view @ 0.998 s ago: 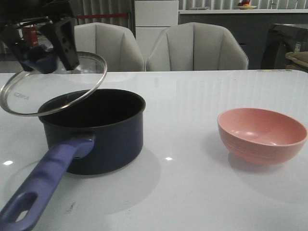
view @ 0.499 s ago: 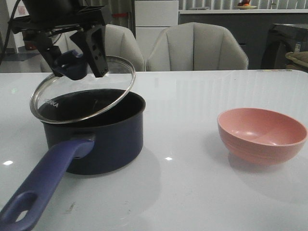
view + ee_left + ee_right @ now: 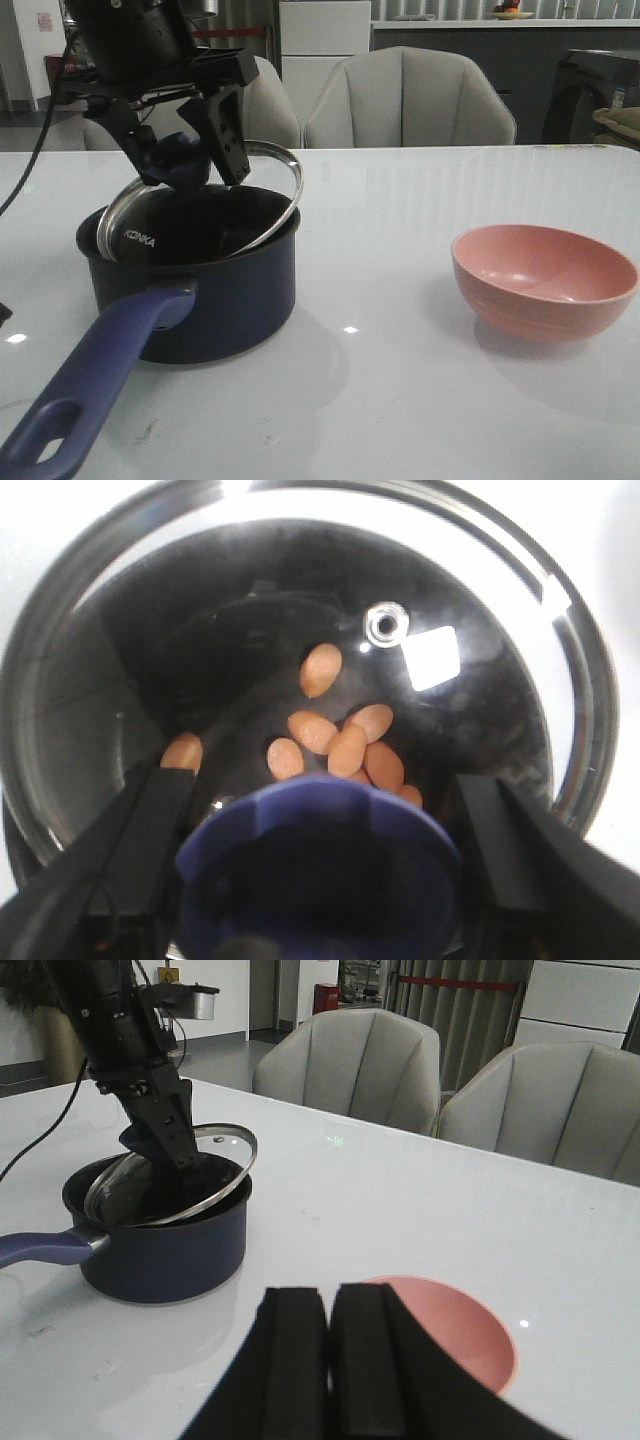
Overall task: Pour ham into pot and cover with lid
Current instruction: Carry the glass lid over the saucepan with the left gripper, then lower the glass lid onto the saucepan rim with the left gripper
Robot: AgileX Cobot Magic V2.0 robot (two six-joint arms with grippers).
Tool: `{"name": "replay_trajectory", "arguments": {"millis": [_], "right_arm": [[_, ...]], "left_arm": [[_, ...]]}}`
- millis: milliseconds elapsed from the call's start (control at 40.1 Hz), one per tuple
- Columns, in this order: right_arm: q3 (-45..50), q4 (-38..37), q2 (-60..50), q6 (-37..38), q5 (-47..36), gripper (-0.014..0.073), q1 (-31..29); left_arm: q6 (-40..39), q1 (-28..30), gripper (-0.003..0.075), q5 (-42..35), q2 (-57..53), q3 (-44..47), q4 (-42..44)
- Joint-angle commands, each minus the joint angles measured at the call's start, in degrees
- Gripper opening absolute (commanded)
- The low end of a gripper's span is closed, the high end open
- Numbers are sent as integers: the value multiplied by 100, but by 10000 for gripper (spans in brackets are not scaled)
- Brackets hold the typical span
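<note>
The dark navy pot [image 3: 200,295] with its long purple-blue handle [image 3: 95,385] stands at the table's left; it also shows in the right wrist view [image 3: 165,1245]. My left gripper [image 3: 180,160] is shut on the blue knob [image 3: 315,865] of the glass lid [image 3: 215,215], which is tilted, its near edge inside the pot's rim and its far edge raised. Through the lid [image 3: 480,610] I see several orange ham pieces [image 3: 345,745] on the pot's bottom. My right gripper [image 3: 328,1305] is shut and empty short of the pink bowl [image 3: 460,1330].
The pink bowl [image 3: 545,280] stands empty at the table's right. Two grey chairs [image 3: 410,100] stand behind the table's far edge. A cable [image 3: 30,165] hangs from my left arm at the left.
My left gripper has carried the lid to the right and down, from beside the pot's left rim to over the pot, with its near edge now dipping inside the rim.
</note>
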Motion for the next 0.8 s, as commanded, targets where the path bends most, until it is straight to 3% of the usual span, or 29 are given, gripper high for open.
{"name": "replay_trajectory", "arguments": {"millis": [0,774], "right_arm": [[-148,98,58,-34,-349,157,9],[-148,98,58,-34,-349,157,9]], "left_arm": [[14,-49,116,47,-215,-164,-67],[14,-38,116,951,113,-758,163]]}}
